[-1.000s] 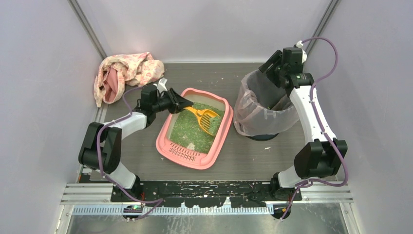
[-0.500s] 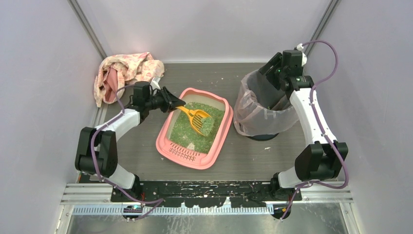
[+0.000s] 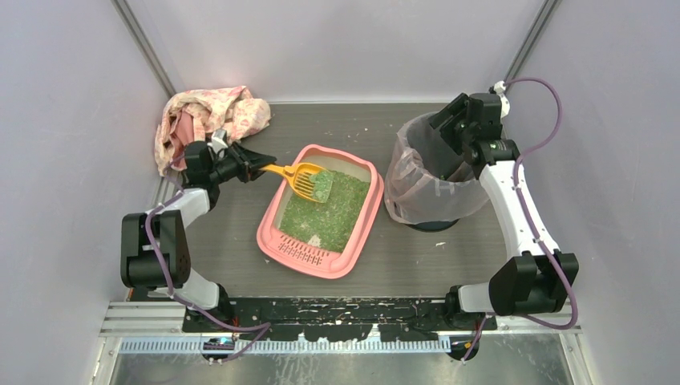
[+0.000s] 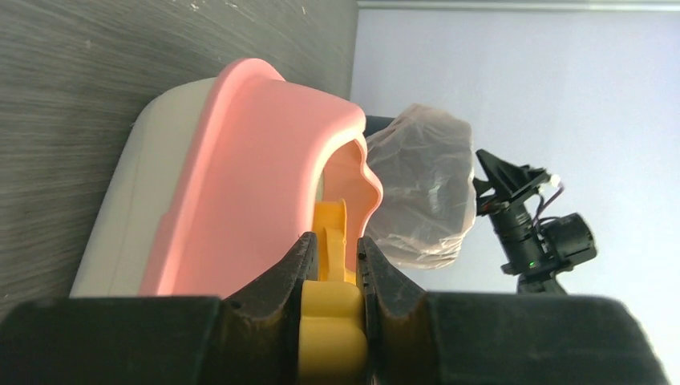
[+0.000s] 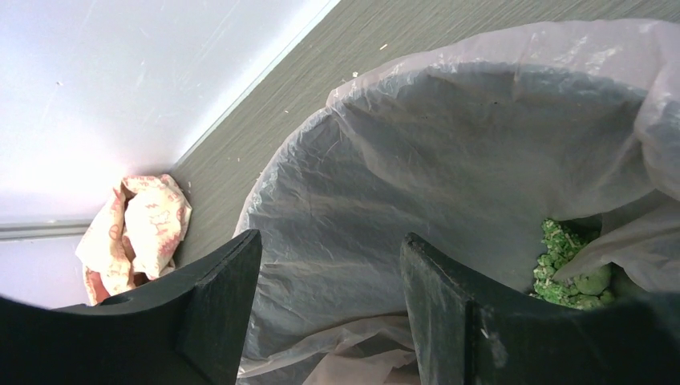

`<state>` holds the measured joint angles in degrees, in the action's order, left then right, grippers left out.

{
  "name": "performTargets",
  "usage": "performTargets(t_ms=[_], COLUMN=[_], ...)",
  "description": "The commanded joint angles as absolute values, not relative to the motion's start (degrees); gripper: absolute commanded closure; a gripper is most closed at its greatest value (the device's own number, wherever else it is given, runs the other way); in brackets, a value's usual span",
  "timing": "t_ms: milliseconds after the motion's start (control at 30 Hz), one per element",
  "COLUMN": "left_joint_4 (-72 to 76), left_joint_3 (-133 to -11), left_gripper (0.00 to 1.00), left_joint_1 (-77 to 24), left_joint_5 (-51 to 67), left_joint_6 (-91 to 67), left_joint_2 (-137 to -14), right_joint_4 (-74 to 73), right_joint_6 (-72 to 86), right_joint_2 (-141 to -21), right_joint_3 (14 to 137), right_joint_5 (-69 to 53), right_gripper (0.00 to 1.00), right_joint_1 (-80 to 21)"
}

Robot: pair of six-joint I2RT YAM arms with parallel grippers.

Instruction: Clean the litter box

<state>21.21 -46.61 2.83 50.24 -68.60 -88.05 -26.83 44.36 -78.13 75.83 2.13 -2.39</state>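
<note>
The pink litter box (image 3: 277,245) sits mid-table with green granules (image 3: 333,212) inside and its grate lip at the near end; its pink wall (image 4: 240,200) fills the left wrist view. My left gripper (image 3: 258,168) is shut on the handle of a yellow scoop (image 3: 307,181), also in the left wrist view (image 4: 331,233). The scoop's head hangs over the box's far left corner with a green clump in it. My right gripper (image 3: 451,122) is open and empty above the bin's far rim, its fingers (image 5: 220,309) over the bag.
A dark round bin lined with a translucent bag (image 3: 433,180) stands right of the box; green litter (image 5: 573,269) lies at its bottom. A crumpled pink-patterned cloth (image 3: 208,120) lies at the far left corner. Loose granules are scattered on the table.
My left gripper has pulled back to the left, drawing the scoop with its clump from the box's middle to its far left corner. The right gripper barely moved.
</note>
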Motion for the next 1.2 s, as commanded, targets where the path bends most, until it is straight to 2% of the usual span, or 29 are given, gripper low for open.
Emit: performTargets(t_ms=[0,167,300,533,767,867,1100,1167], left_joint_4=[35.8,45.5,53.0,43.1,47.9,50.3,43.1,42.9], left_joint_3=[-43.0,-38.8,-38.4,-37.3,-35.3,-33.2,-32.0,-32.0], left_gripper=[1.0,1.0,1.0,1.0,1.0,1.0,1.0,1.0], left_joint_1=[4.4,5.0,0.6,2.8,-1.9,3.4,5.4,1.2], left_joint_5=[56.0,55.9,51.9,53.8,51.7,53.3,54.8,52.0], left_joint_6=[-78.3,-85.7,-91.2,-85.2,-88.5,-90.0,-85.5,-85.7], left_joint_2=[-86.6,-87.1,-89.0,-83.4,-84.0,-83.2,-79.9,-79.7], right_joint_4=[-22.0,-20.2,-18.7,-17.9,-17.8,-17.7,-18.0,-17.8], right_joint_6=[45.0,45.4,46.0,46.5,46.8,47.1,46.5,46.5], right_joint_2=[-74.7,-73.5,-72.8,-70.8,-68.4,-67.8,-66.4,-66.3], right_joint_3=[74.4,72.2,69.5,67.0,63.6,63.1,62.2,61.9], right_joint_5=[3.8,3.9,3.5,3.6,3.6,3.4,4.0,4.0], right_gripper=[0.31,0.31,0.31,0.31,0.31,0.31,0.31,0.31], right_joint_1=[-2.1,-1.8,-1.8,-1.7,-1.7,-1.7,-1.7,-1.7])
